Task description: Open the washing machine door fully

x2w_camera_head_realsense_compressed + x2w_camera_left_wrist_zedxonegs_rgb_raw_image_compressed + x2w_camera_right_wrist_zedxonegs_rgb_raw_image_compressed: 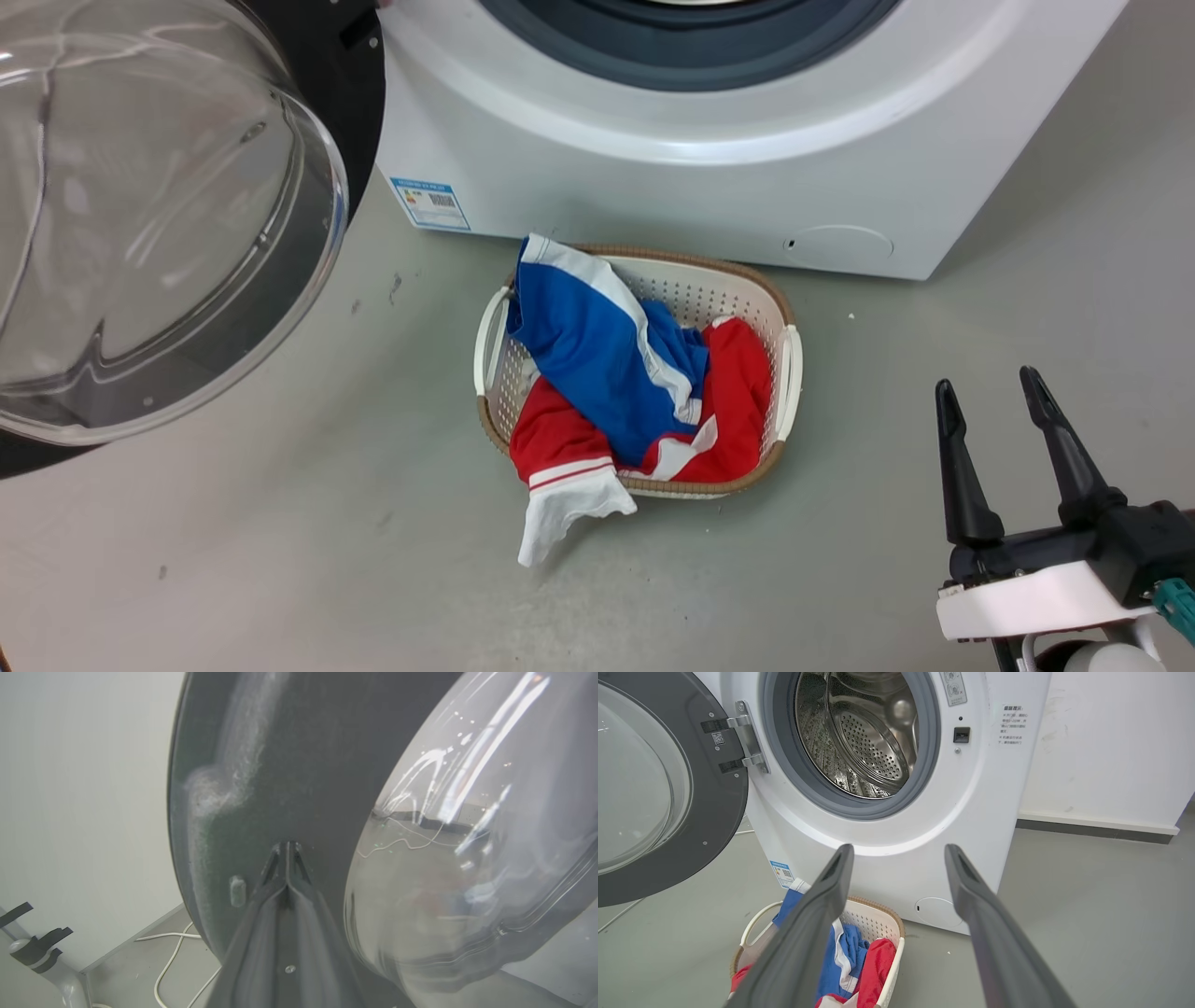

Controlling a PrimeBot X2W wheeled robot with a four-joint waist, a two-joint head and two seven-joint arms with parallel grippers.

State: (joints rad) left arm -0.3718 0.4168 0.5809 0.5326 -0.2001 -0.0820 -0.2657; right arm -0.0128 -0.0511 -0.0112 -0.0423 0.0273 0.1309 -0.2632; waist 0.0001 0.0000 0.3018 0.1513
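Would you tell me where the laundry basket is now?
Head view centre: the laundry basket stands on the floor just before the washing machine, right of its open door.

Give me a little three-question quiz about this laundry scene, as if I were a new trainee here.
1. True or false: the washing machine door is swung open, leaving the drum uncovered.
2. What lies in the laundry basket? A) red, blue and white clothes; B) green towels; C) nothing.
3. Which claw has its fingers spread apart?
Key: 1 true. 2 A. 3 the right claw; the left claw is shut, tips at the door's dark rim.
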